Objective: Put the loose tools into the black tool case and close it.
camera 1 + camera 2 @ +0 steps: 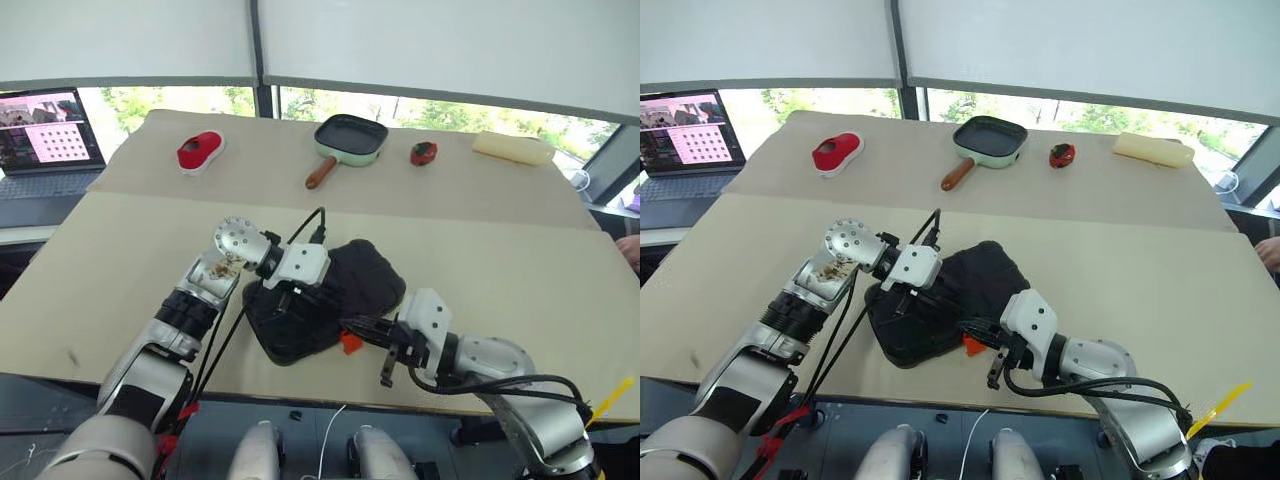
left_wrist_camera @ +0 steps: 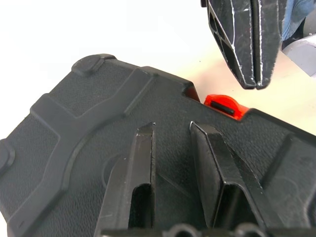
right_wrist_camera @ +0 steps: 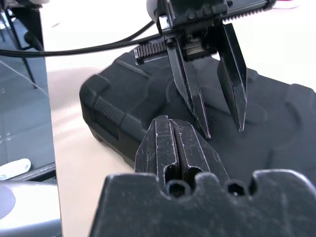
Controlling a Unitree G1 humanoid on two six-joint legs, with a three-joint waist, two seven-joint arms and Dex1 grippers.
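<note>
We judge the black tool case (image 1: pixel 320 300) stiff, ribbed and slick, best pressed on its lid by our left claw (image 2: pixel 173 148), fingers apart, while our right claw (image 3: pixel 177 148), pinched together, works the orange latch (image 2: pixel 223 104) at the case's five o'clock edge.

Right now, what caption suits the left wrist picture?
Left gripper open over the closed black tool case; shut right gripper hangs above its orange latch.

This looks like a lab or test room for a robot. A big table (image 1: pixel 520 270) has brown paper over it. A laptop (image 1: pixel 45 140) sits open at the side. Toy-like things lie in a row: a red shoe (image 1: pixel 200 151), a green pan (image 1: pixel 350 140). Wide windows (image 1: pixel 400 110) with white blinds (image 1: pixel 450 45) stand behind.
</note>
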